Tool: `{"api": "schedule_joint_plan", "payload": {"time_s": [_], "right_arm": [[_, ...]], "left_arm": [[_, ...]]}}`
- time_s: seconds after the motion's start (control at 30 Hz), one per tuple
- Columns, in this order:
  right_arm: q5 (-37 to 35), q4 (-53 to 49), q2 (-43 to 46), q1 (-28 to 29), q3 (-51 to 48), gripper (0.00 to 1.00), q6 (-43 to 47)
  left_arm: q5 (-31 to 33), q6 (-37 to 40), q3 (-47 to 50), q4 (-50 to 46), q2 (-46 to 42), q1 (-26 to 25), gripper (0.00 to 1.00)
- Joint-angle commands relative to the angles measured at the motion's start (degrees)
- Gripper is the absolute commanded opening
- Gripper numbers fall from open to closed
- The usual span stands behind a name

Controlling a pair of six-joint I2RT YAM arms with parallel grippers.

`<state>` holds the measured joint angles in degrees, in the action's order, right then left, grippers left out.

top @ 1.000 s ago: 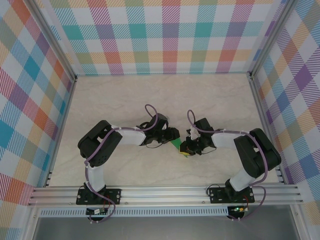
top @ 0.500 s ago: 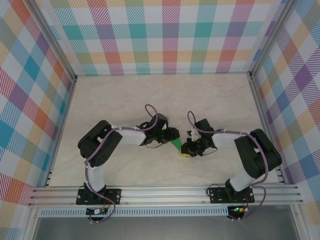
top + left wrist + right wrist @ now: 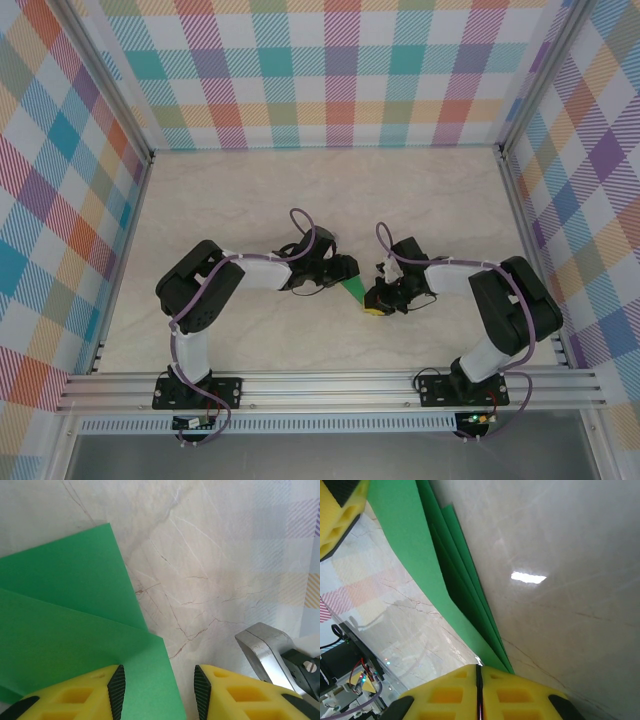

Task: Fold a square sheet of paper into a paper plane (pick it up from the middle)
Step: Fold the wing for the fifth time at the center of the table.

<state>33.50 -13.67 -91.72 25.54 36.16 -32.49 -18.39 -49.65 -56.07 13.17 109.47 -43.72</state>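
Left arm reaches in from the near-left corner toward the middle of the table (image 3: 250,190). The left gripper (image 3: 347,273) sits just left of centre. In its wrist view the left gripper (image 3: 157,696) has its yellow fingers (image 3: 75,700) standing apart, with a clear gap between the black pads. One finger is over the green paper (image 3: 60,605), and the paper's right edge runs into the gap. Whether the pads touch it, I cannot tell.

Green paper (image 3: 352,291) lies at table centre, between the two grippers and close to both. It is creased, with folded layers overlapping: the left wrist view shows two flaps meeting along a slanted line.

Right arm comes in from the near-right corner, with the right gripper (image 3: 376,302) just right of the paper. In its wrist view the right gripper (image 3: 479,682) has its fingers pressed together, leaving only a thin seam between them. Several stacked layers of green paper (image 3: 405,525) taper down to the fingertips and run under them. A yellow finger (image 3: 337,515) of the left gripper shows at the far end of the paper.
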Motion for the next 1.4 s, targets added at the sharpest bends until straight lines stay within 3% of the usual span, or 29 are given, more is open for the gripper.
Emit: {"api": "schedule_joint_plan", "payload": {"time_s": [0.0,0.13,0.43,0.77,0.97,1.37], "right_arm": [[-7.0,-5.3,0.8,0.3,-0.9,0.08,0.1],[-5.2,-5.2,6.6,-0.2,-1.8,0.10,0.0],[-4.4,0.6,-0.6,-0.8,-5.6,0.08,-2.3],[-6.5,-5.1,7.9,-1.6,-5.5,0.09,0.7],[-0.4,-4.0,10.0,-1.6,-1.0,0.11,1.7],[5.1,6.4,1.9,-1.5,2.9,0.14,-2.5]], "left_arm": [[1.6,1.8,1.1,-6.7,3.7,-0.1,0.44],[1.8,1.8,1.1,-6.7,3.7,-0.1,0.43],[1.5,2.0,0.8,-6.7,3.7,-0.1,0.43],[1.5,2.3,0.6,-7.3,3.5,-0.1,0.43],[1.0,3.6,0.1,-8.2,3.5,-0.1,0.44],[0.5,3.2,-0.5,-8.2,3.3,-0.1,0.45]]}}
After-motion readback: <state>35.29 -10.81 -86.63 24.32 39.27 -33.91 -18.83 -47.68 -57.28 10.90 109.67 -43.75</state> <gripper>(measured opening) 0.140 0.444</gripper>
